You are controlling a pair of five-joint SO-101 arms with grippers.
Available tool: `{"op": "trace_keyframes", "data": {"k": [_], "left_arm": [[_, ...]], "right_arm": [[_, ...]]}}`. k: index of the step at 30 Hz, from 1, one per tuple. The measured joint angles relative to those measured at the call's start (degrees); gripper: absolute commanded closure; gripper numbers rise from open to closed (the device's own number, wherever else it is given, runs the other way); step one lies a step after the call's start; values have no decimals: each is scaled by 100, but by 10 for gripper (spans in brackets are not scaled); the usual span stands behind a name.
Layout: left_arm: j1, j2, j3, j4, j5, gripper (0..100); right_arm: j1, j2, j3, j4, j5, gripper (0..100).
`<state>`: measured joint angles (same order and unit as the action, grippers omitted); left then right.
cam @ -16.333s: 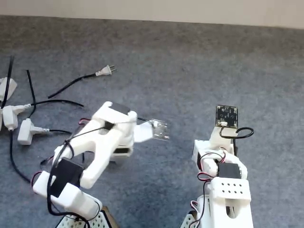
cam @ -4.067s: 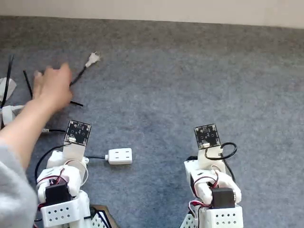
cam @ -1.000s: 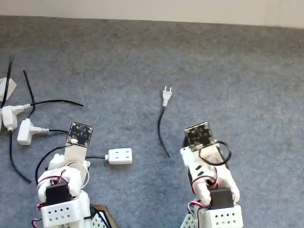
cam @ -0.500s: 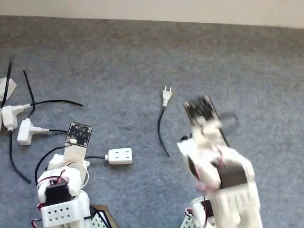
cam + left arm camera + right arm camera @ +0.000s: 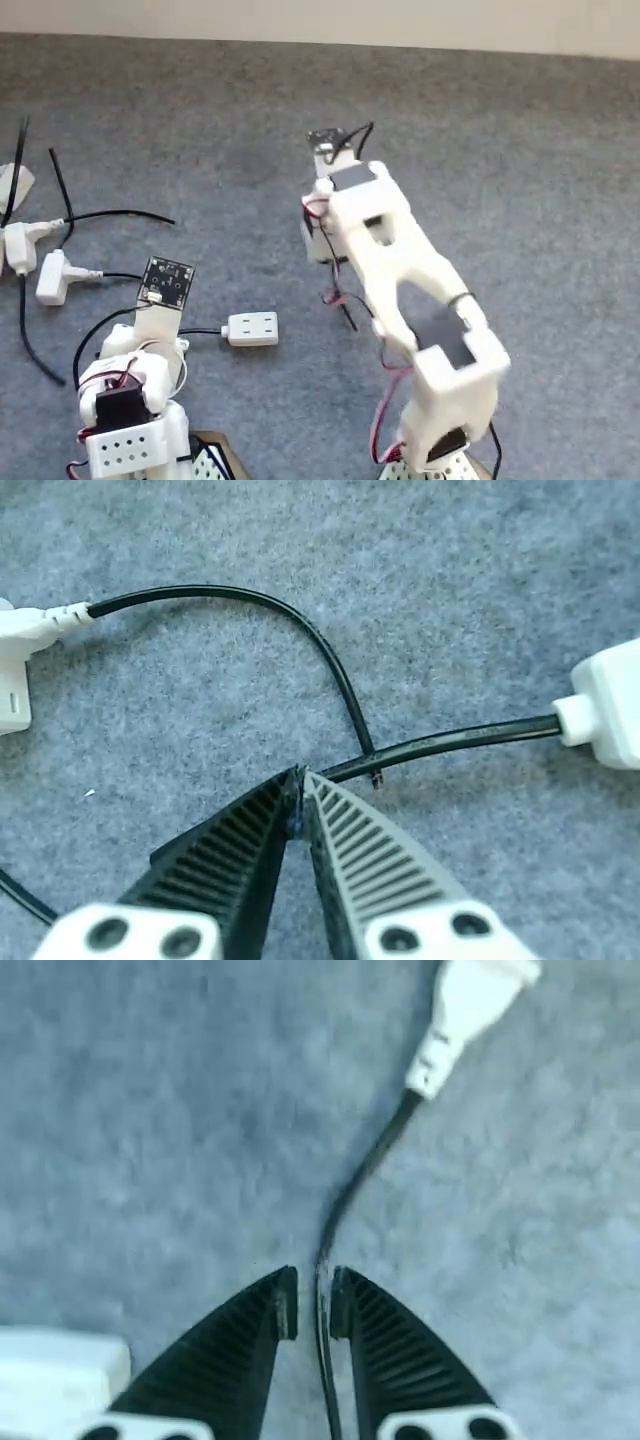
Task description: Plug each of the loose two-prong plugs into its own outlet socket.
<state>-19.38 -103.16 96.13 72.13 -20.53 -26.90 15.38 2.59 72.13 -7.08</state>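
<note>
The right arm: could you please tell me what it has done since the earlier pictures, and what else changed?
The right arm swung forward from its fold; the right gripper, nearly shut, now straddles the black cord behind the white two-prong plug, which a person's hand had moved from far left to the middle. Since then the left arm, outlet block and left-edge plugs stayed put.

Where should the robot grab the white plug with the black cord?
Probably the white plug itself, by its body, not the thin black cord, which would flop. It lies flat on the carpet, so come down from above with fingers on its two long sides. The right gripper straddles the cord behind it, so it should move forward first.
</note>
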Motion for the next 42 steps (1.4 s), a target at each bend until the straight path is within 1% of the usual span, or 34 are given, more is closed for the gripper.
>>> {"op": "trace_keyframes", "data": {"k": [3, 7, 9, 15, 20, 36, 38, 42], "left_arm": [[0, 0, 0, 0, 0, 995], [0, 0, 0, 0, 0, 995], [0, 0, 0, 0, 0, 995], [0, 0, 0, 0, 0, 995], [0, 0, 0, 0, 0, 995], [0, 0, 0, 0, 0, 995], [0, 0, 0, 0, 0, 995], [0, 0, 0, 0, 0, 995]], "right_arm": [[-9, 695, -774, 0, -273, 893], [-18, 1081, -1538, 0, -316, 788], [-18, 1213, -1732, 0, -316, 770], [193, 1486, -1811, 0, 35, 770], [378, 1618, -1811, -88, 53, 770], [484, 2075, -1829, -888, 53, 772], [536, 2075, -1820, -1002, 53, 796], [580, 2084, -1820, -1248, 53, 890]]}}
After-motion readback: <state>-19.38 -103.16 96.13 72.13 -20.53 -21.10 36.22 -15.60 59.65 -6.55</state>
